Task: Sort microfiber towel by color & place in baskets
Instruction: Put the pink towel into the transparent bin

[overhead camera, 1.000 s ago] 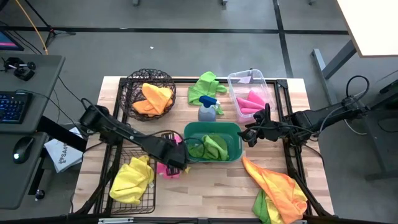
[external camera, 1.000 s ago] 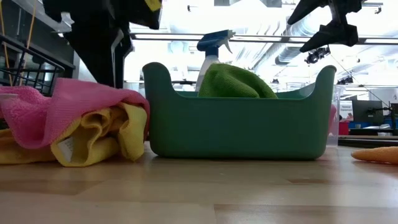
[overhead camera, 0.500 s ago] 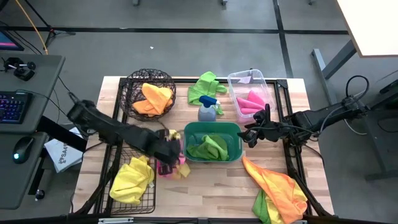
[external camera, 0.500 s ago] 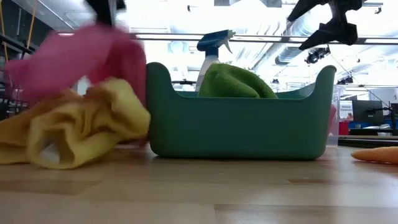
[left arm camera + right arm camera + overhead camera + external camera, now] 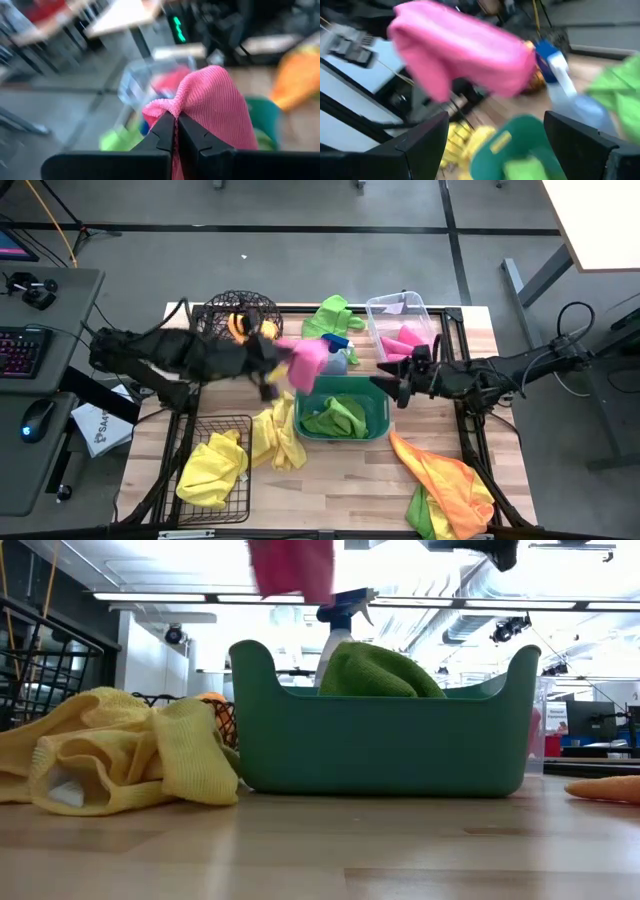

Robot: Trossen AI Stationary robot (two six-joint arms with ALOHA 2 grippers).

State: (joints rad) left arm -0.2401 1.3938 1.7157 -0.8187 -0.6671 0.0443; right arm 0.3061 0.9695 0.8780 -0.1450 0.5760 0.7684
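My left gripper (image 5: 283, 363) is shut on a pink microfiber towel (image 5: 308, 362), held high over the far left corner of the teal tub (image 5: 378, 428); the towel also shows in the low view (image 5: 292, 568). My right gripper (image 5: 392, 386) hangs open over the tub's right side, nothing between its fingers (image 5: 420, 145). A lime green towel (image 5: 335, 417) lies in the tub. A yellow towel (image 5: 275, 438) lies crumpled on the table left of the tub. My left gripper pinches a bunched fold at the pink towel's upper edge (image 5: 170, 107) between its two shut fingers (image 5: 192, 135). The fingers come nearly level from the table's left side. The towel is lifted clear and drapes beyond and below the fingertips, slack.
A round wire basket (image 5: 212, 323) holds orange towels, a black wire basket (image 5: 232, 423) yellow ones, a clear bin (image 5: 425, 315) pink ones. A spray bottle (image 5: 336, 356) stands behind the tub, a green towel (image 5: 330, 320) beyond it. Orange and green towels (image 5: 450, 485) lie near right.
My left gripper has taken hold of the pink towel on the table left of the tub, then risen fast toward the far edge, tipping up toward level. The pink towel is lifted clear; the yellow towel under it stays on the table, crumpled. My right gripper has risen slightly.
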